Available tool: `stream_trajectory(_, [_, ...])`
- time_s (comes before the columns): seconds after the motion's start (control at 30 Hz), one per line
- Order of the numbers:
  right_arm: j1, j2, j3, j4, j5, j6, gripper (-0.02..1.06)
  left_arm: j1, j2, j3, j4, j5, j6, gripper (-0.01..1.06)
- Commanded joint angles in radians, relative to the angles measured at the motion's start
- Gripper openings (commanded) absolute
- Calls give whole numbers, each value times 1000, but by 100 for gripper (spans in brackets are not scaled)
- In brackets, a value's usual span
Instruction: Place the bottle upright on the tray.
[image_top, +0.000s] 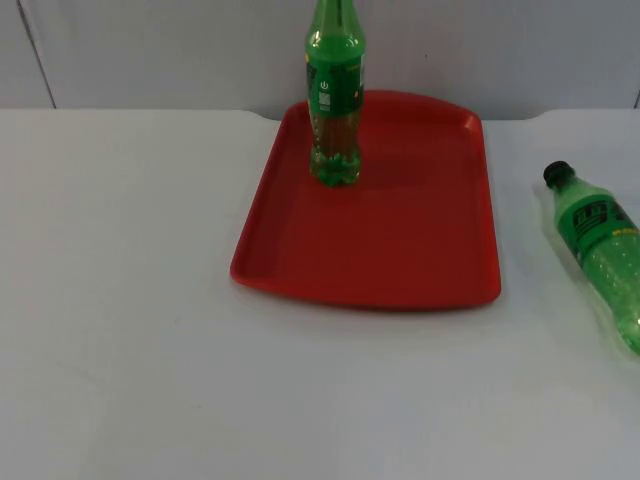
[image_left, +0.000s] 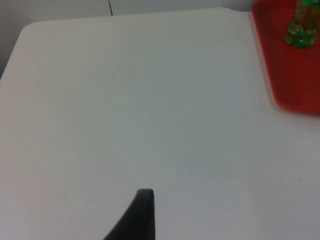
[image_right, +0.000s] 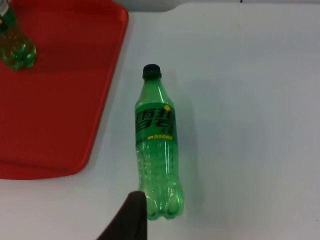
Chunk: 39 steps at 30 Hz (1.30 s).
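Note:
A red tray (image_top: 420, 250) lies in the middle of the white table. One green bottle (image_top: 335, 95) stands upright on the tray's far left part; its base is also seen in the left wrist view (image_left: 301, 31) and the right wrist view (image_right: 15, 47). A second green bottle (image_top: 605, 255) with a black cap lies on its side on the table, to the right of the tray. In the right wrist view this lying bottle (image_right: 156, 145) points its cap away from my right gripper (image_right: 131, 220), which hovers beside its base. My left gripper (image_left: 142, 215) waits over bare table, left of the tray (image_left: 295, 75).
The grey partition wall (image_top: 150, 50) closes the table's far side. The tray's edge (image_right: 100, 125) runs close along the lying bottle. White table top (image_top: 120, 300) stretches left of and in front of the tray.

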Motion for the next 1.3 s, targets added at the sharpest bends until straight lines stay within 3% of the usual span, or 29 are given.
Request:
stream_trajectory(0.0, [-6, 111, -43, 2, -41, 0, 105, 4, -2, 4, 5, -2, -3, 105])
stream_trajectory(0.23, [-6, 275, -105, 2, -72, -4, 105, 4, -2, 4, 5, -2, -3, 105])
stream_trajectory(0.43, [-6, 443, -220, 13, -37, -37, 105, 4, -2, 4, 5, -2, -3, 105])
stream_trajectory(0.63, [-6, 667, -423, 13, 60, -44, 105, 4, -2, 4, 5, -2, -3, 105])
stream_trajectory(1.0, [-4, 999, -674, 19, 213, -46, 105, 4, -2, 4, 5, -2, -3, 105])
stream_trajectory(1.27, [26, 1144, -701, 18, 179, -43, 105, 4, -2, 4, 5, -2, -3, 105])
